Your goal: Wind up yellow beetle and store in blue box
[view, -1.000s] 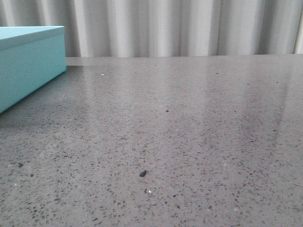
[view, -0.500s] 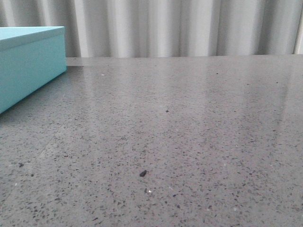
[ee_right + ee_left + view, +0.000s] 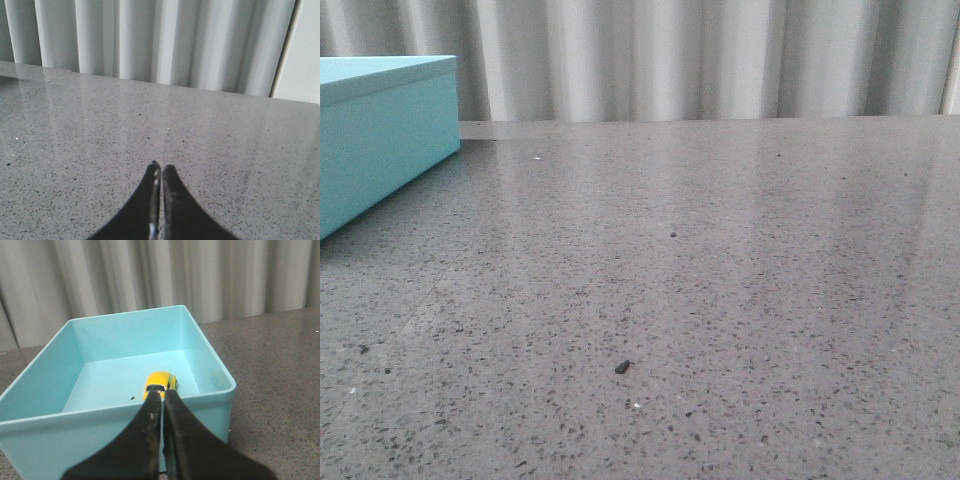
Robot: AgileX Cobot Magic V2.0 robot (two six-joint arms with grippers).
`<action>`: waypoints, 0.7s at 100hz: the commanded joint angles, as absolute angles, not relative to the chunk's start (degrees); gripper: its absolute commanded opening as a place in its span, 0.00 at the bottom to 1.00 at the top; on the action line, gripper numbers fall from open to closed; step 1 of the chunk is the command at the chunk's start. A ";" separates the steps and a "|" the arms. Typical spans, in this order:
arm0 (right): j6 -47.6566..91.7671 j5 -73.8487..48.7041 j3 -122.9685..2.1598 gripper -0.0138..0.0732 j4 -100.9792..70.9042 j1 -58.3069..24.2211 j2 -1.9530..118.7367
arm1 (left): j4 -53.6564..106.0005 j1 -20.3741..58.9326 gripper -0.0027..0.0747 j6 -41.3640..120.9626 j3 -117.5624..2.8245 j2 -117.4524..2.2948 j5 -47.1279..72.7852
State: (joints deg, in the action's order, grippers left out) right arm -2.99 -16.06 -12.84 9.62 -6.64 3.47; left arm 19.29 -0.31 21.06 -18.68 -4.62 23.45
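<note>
Facing you is a grey speckled stone table backed by pale pleated curtains. Your small glossy yellow beetle sits inside the open turquoise-blue box, just beyond your left gripper, jaws together. Your right gripper, jaws together too, hangs over bare table.

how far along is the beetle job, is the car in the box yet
Storing looks done: the yellow beetle sits on the floor of the open blue box, free of any grip. Winding cannot be judged from these views. Nothing is in hand: the left gripper is shut and empty above the box's near wall, the right gripper shut over bare table. No lid shows on the box in the wrist view.
</note>
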 commanded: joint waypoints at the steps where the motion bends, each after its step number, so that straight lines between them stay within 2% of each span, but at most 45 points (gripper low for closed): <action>1: -2.54 -11.51 -14.38 0.11 10.54 -6.73 4.23 | 20.41 -0.38 0.01 20.77 -20.03 -5.21 19.99; 49: -2.54 -11.51 -14.38 0.11 10.54 -6.73 4.23 | 20.41 -0.38 0.01 20.77 -20.03 -5.21 19.99; 70: -2.54 -11.51 -14.38 0.11 10.54 -6.73 4.23 | 18.05 -0.38 0.01 19.35 -16.06 -5.21 17.43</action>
State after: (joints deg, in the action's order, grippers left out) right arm -2.91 -16.06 -12.84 9.72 -6.64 3.47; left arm 18.82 -0.31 20.94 -16.32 -4.62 23.27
